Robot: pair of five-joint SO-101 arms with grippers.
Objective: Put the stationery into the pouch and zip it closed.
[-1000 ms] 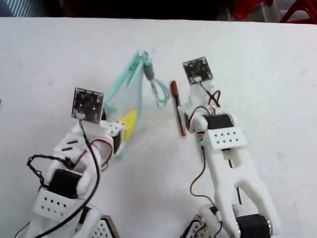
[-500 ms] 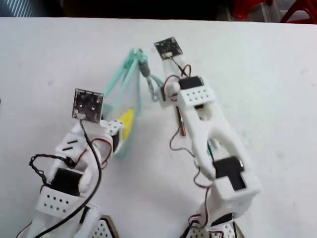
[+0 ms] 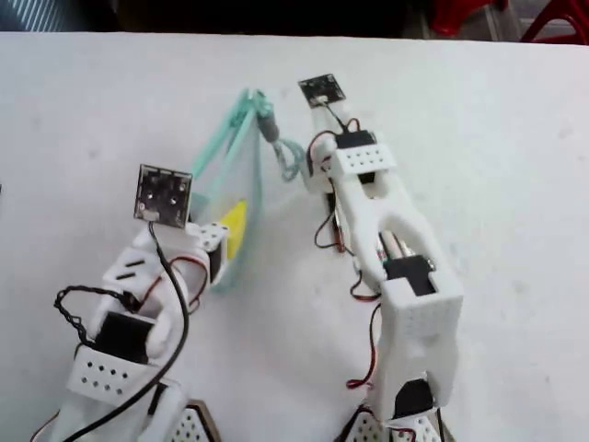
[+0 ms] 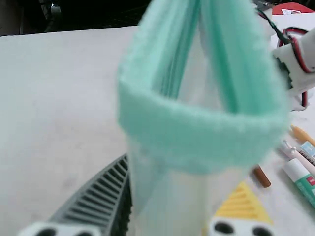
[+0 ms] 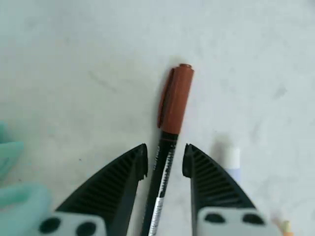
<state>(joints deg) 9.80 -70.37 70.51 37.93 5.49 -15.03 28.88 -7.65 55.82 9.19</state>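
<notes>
- A second ago the right arm [image 3: 396,239] sat back from the brown pen [image 5: 174,98]; now it stretches right over it
- The right gripper [image 5: 165,158] is open, with one finger on each side of the pen
- The pen lies on the table [image 3: 110,92] at 3 o'clock from the pouch [image 3: 237,170]
- The left gripper [image 3: 223,250] pinches the pouch's near end, and the pouch points to 1 o'clock
- The left wrist view shows an orange pen [image 4: 301,133] and a white and green tube [image 4: 300,177] past the pouch
- The pen's writing is too small to read
</notes>
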